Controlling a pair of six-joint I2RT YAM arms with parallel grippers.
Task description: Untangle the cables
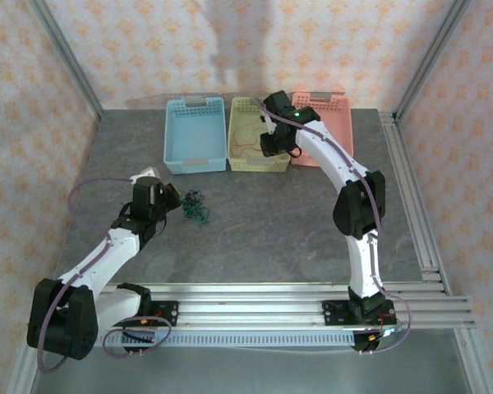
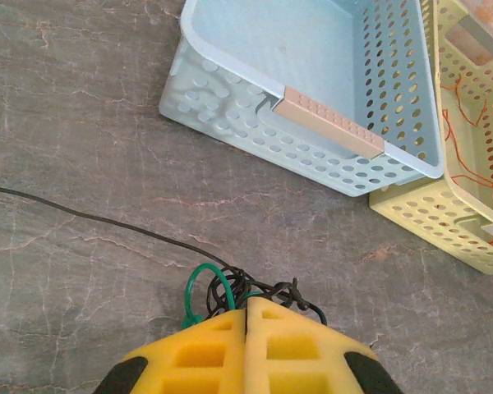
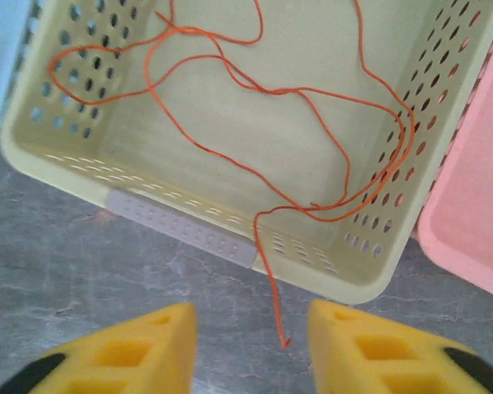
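A knot of black and dark green cables (image 2: 230, 289) lies on the grey table, left of centre (image 1: 195, 207). My left gripper (image 2: 246, 318) is shut, its yellow pads pressed together above the table, at the left side of that knot. One black strand (image 2: 90, 217) trails off to the left across the table. An orange-red cable (image 3: 312, 107) lies looped inside the yellow basket (image 3: 189, 226), and its tail (image 3: 273, 295) hangs over the near rim. My right gripper (image 3: 253, 332) stands open just in front of that rim, with the tail's end between the fingers and touching neither.
A blue basket (image 2: 230, 90) stands left of the yellow one (image 1: 240, 164), and a pink basket (image 3: 476, 222) stands to its right. Aluminium rails (image 1: 415, 213) run along the table's right side and near edge. Patterned walls close in the back and sides.
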